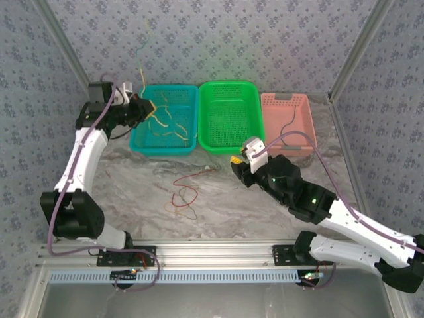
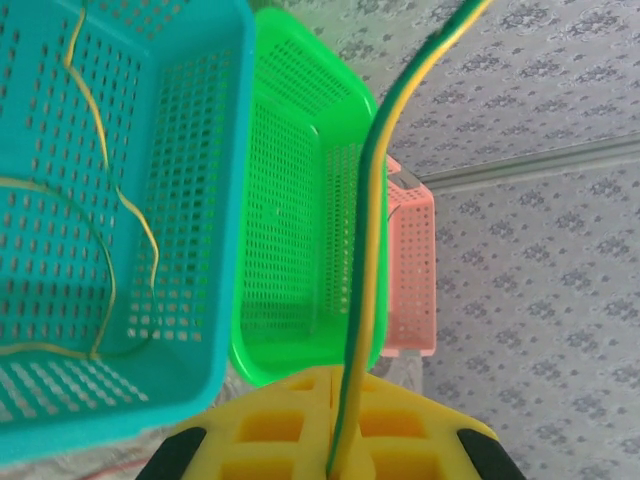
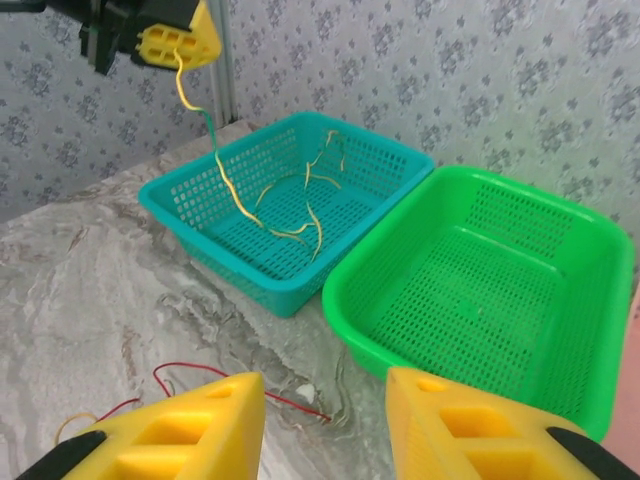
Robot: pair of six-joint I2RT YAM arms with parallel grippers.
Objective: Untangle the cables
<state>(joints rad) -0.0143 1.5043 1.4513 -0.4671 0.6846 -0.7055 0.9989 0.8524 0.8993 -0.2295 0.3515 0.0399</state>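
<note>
The left gripper [image 1: 141, 106] is clenched on a thin yellow-and-green striped wire [image 2: 365, 230], holding it above the nine o'clock rim of the teal perforated plastic basket [image 1: 139, 142], where loose yellow wires [image 3: 305, 225] lie. The right gripper [image 3: 325, 400] hangs unclenched and empty. A thin red-brown wire [image 1: 189, 189], looped with a short yellow one, lies flat on the grey marbled tabletop [image 1: 132, 179] at about eight o'clock from it in the top view, its upper strand running three to nine o'clock. The right arm looks nearer, and bare table surrounds the loops
</note>
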